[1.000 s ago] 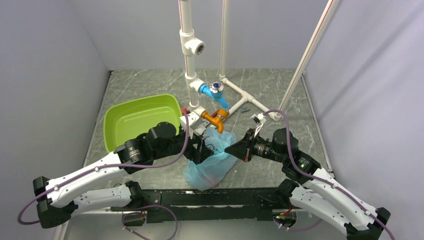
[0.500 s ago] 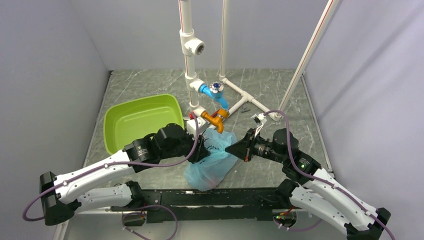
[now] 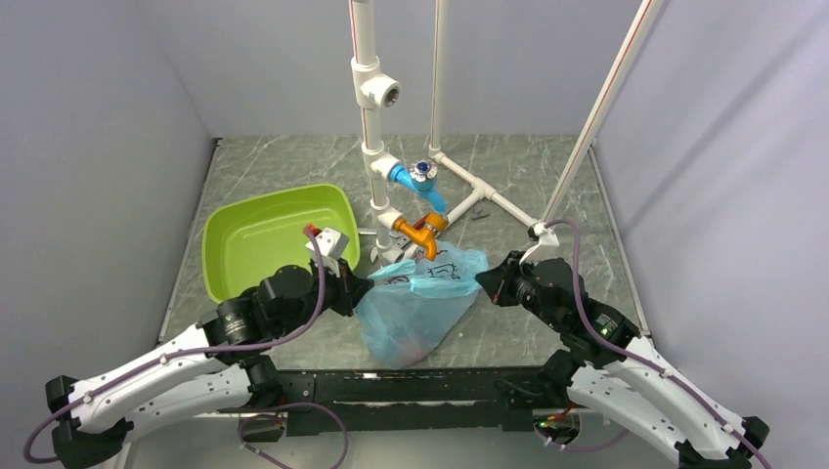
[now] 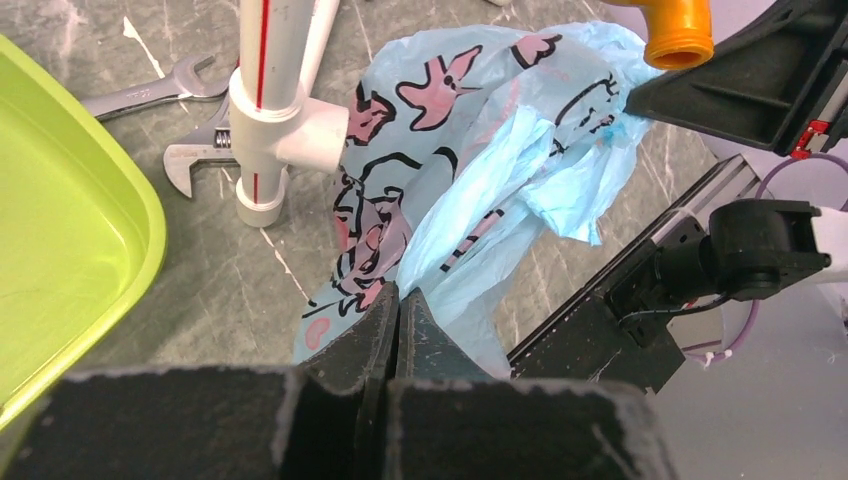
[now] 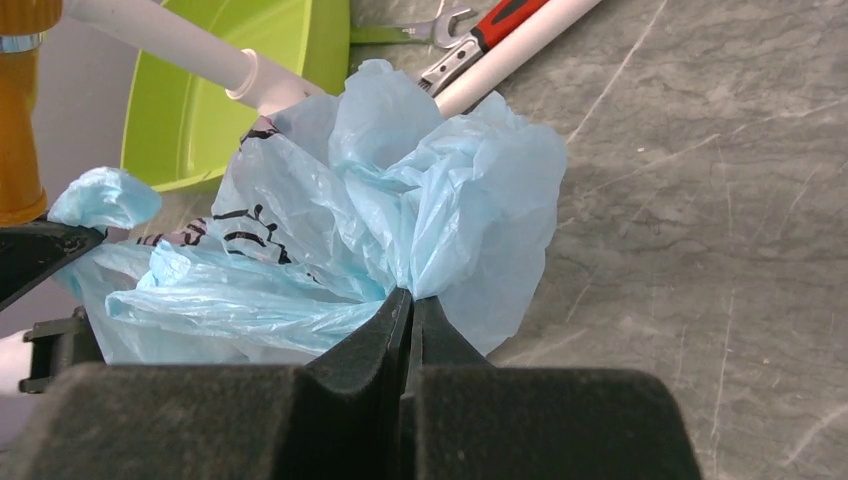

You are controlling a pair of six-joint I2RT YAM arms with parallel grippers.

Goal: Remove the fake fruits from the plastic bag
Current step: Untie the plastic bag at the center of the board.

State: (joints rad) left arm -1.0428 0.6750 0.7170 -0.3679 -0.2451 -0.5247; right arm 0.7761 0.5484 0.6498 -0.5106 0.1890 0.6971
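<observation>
Our left gripper (image 4: 397,303) pinches the plastic bag (image 3: 418,305) (butterfly-printed) with jaws fully closed. Our right gripper (image 5: 410,308) clamps its opposite edge, likewise closed.

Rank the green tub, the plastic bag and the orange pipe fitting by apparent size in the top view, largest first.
1. green tub, only narrowly ahead of the bag
2. plastic bag
3. orange pipe fitting, by far the smallest

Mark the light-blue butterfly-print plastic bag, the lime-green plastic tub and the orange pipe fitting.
light-blue butterfly-print plastic bag (image 3: 415,311): top external view, front of its bulging body.
lime-green plastic tub (image 3: 259,239): top external view, bare inner floor.
orange pipe fitting (image 3: 423,232): top external view, middle of its body.
</observation>
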